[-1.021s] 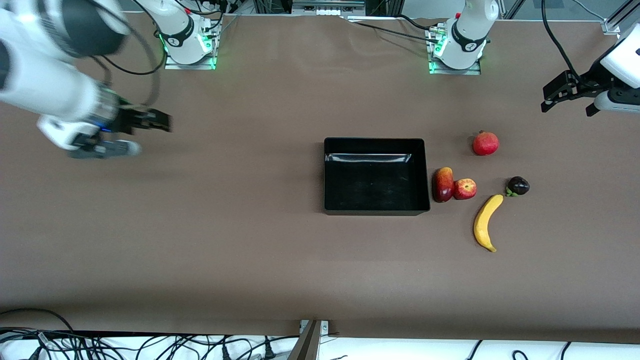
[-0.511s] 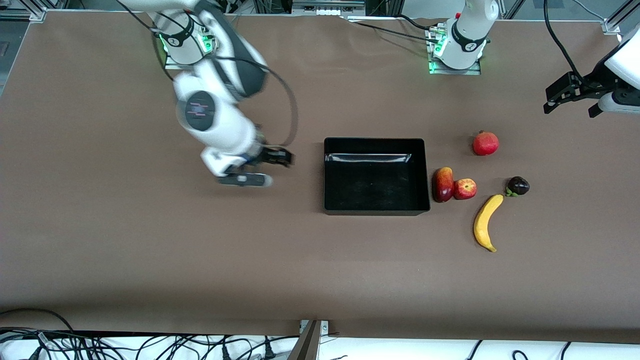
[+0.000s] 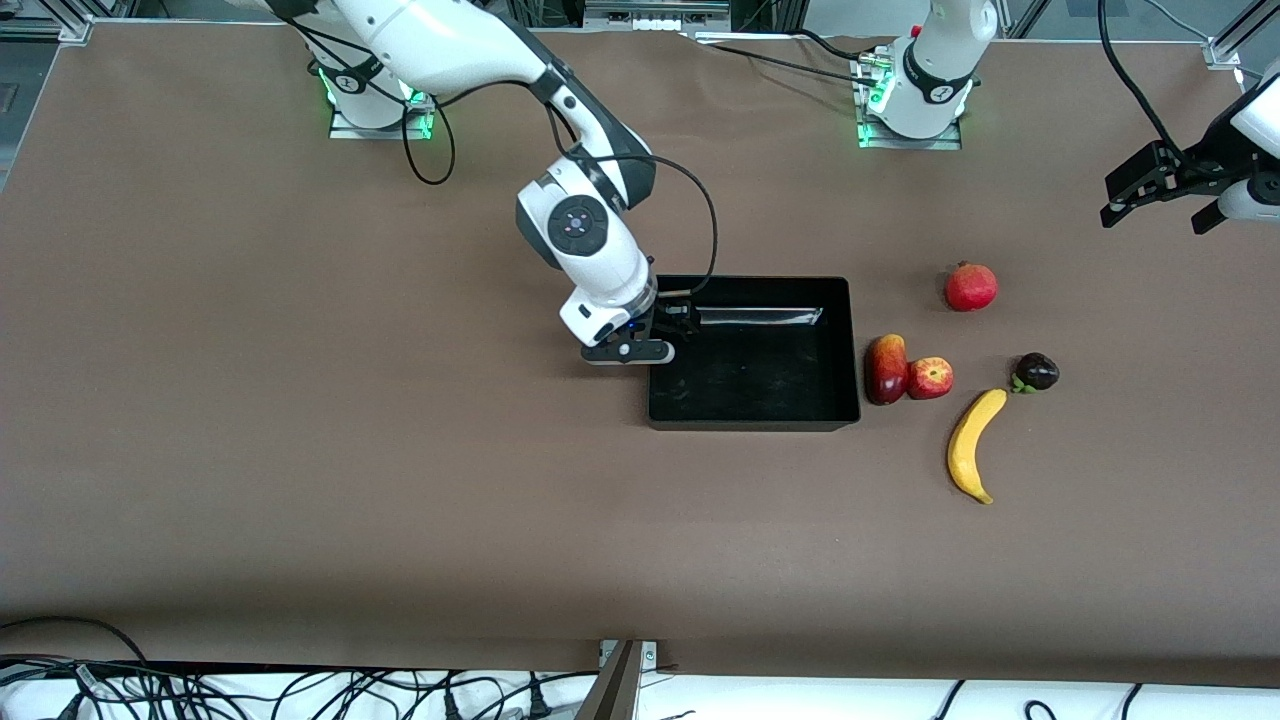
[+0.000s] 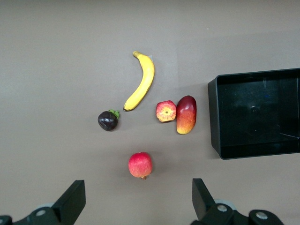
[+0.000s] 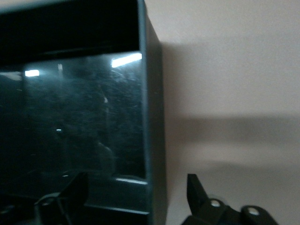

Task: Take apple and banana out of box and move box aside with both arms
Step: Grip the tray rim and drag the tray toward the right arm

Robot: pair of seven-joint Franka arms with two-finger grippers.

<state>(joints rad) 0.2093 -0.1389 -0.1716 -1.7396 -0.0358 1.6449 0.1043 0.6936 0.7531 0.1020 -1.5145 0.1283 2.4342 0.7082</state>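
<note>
The black tray (image 3: 750, 424) lies mid-table. My right gripper (image 3: 676, 318) is open and low at the tray's wall at the right arm's end. In the right wrist view the gripper (image 5: 138, 199) straddles that wall (image 5: 153, 117), one finger inside and one outside, without touching it. The small red apple (image 3: 930, 377) and the yellow banana (image 3: 973, 443) lie on the table beside the tray toward the left arm's end. My left gripper (image 3: 1120, 195) is open and empty, up in the air over the table's left-arm end. Its wrist view shows the gripper (image 4: 138, 206), apple (image 4: 165, 111), banana (image 4: 142, 82) and tray (image 4: 214, 117).
An oblong dark-red fruit (image 3: 886, 368) lies between tray and apple, touching the apple. A round pomegranate (image 3: 971, 286) lies farther from the camera than the apple. A small dark purple fruit (image 3: 1036, 372) lies by the banana's tip.
My right arm has swung from the right arm's end of the table over to the tray and lowered its gripper at the wall. My left gripper has shifted slightly.
</note>
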